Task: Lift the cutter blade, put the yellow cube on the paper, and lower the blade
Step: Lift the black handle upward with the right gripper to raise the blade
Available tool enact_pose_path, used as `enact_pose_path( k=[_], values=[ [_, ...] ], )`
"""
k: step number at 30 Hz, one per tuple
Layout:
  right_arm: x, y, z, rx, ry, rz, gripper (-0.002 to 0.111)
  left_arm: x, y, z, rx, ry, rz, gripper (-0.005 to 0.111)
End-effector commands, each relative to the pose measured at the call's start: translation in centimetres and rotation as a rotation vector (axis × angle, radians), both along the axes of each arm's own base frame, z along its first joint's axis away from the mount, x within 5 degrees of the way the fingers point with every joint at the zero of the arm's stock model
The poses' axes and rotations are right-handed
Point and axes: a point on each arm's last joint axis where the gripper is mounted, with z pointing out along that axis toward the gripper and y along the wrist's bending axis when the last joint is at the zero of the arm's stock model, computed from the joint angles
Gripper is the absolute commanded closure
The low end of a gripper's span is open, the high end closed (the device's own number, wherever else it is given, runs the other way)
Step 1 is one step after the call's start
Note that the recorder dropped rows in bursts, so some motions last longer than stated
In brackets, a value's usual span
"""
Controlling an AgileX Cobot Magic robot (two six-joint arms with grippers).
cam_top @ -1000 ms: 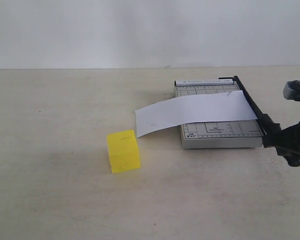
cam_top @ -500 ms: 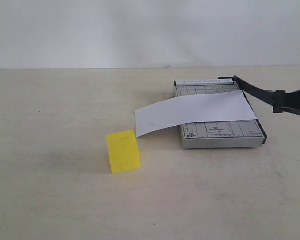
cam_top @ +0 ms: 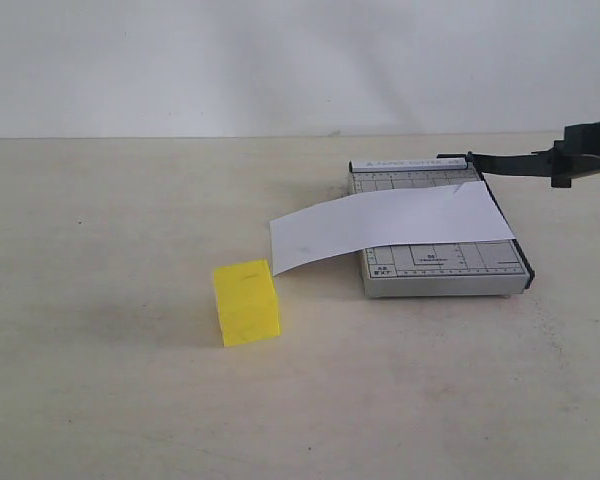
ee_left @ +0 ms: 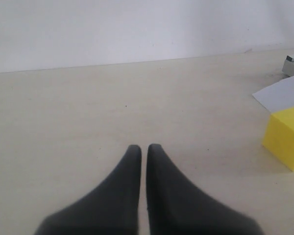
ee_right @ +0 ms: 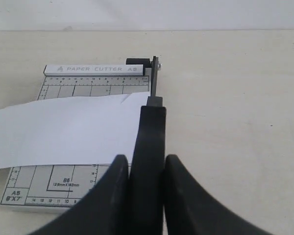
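The cutter blade (cam_top: 510, 163) — thin, black — stretches rightward from its hinge at the far corner of the grey gridded base (cam_top: 440, 265), lifted clear; right gripper (ee_right: 146, 160) clamps its rounded handle — left gripper (ee_left: 143, 148) pinched together, empty

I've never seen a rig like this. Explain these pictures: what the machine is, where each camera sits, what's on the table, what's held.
This is a robot with two arms. The wide picture comes from a camera off the arms; the other two come from a camera on each wrist. On the table lie a grey cutter base, a white paper draped across it, and a yellow cube near the paper's free end. The right arm's black fingers, its grasping part, grip the handle of the cutter blade, holding it lifted off the base. The left arm's fingers are shut and hold nothing.
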Motion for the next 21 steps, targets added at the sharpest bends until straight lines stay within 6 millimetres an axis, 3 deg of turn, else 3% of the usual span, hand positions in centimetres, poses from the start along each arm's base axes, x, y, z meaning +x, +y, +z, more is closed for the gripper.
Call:
enact_pose_path(
  k=[1, 7, 12, 21],
  values=[
    [-0.3, -0.1, 1.7, -0.016, -0.064, 0.006, 0.1, 0.0, 0.0, 0.1, -0.002, -0.011, -0.006, 0.102],
    [-0.5, 0.0, 1.7, -0.013, -0.043, 0.022, 0.068, 0.0, 0.0, 0.1, -0.002, -0.011, -0.006, 0.102],
    [-2.1, 0.0, 3.8, -0.018, -0.131, 0.024, 0.068, 0.0, 0.0, 0.1, -0.002, -0.011, -0.006, 0.102],
    [-8.9, -0.1, 9.7, -0.015, -0.428, 0.024, 0.068, 0.0, 0.0, 0.1, -0.002, -0.011, -0.006, 0.102]
  ],
)
